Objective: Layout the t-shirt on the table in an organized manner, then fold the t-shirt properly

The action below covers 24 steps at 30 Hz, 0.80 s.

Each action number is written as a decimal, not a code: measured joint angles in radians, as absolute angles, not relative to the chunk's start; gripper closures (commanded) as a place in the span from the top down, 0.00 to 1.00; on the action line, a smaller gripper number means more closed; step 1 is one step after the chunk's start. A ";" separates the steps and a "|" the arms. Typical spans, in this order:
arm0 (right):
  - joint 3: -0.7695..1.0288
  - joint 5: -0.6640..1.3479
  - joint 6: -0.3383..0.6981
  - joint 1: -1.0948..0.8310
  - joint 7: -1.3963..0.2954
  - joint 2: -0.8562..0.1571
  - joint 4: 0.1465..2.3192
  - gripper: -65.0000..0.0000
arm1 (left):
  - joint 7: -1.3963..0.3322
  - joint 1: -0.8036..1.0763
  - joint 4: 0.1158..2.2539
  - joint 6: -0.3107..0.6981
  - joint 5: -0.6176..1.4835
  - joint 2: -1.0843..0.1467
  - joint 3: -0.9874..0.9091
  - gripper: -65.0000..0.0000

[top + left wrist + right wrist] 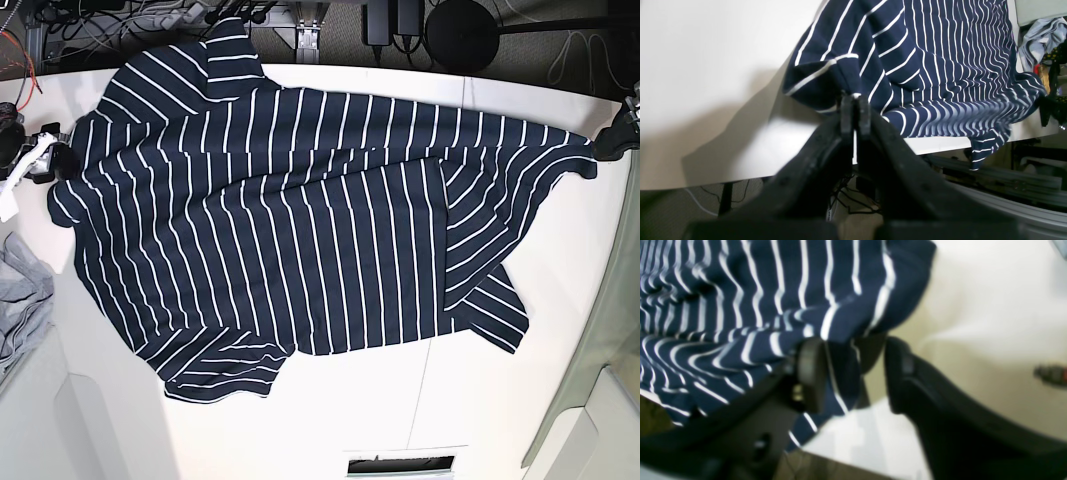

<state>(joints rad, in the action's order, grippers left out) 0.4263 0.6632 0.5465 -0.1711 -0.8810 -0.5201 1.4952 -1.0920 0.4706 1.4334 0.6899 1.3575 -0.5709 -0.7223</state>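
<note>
Left gripper (855, 111): pinched tight on the dark navy white-striped fabric t-shirt (300, 230).
Right gripper (853, 373): jaws apart, cloth between, ungripped.
Advice: pull hems apart evenly across the flat white matte table (330, 420).

A grey cloth (18, 300) lies crumpled at the base view's left edge (partly cropped).

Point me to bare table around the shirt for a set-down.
Free: the table between the t-shirt hem side and the slot, plus the strip right of the sleeve. Crowded: both side edges, where the left end effector and right end effector meet fabric, and by the grey cloth.
</note>
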 measured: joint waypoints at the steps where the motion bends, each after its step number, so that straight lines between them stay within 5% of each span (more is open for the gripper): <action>1: 0.426 0.657 0.546 -0.174 -0.900 -0.520 1.495 0.48 | -1.092 0.471 1.433 0.690 1.353 -0.570 -0.722 0.00; 24: 0.554 0.789 0.562 -0.469 -0.950 -0.509 1.495 0.48 | -1.092 0.471 1.433 0.690 1.348 -0.524 -0.723 0.00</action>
<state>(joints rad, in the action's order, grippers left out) 0.5537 0.7891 0.5621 -0.4694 -0.9501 -0.5091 1.4948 -1.0920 0.4709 1.4334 0.6895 1.3476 -0.5236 -0.7231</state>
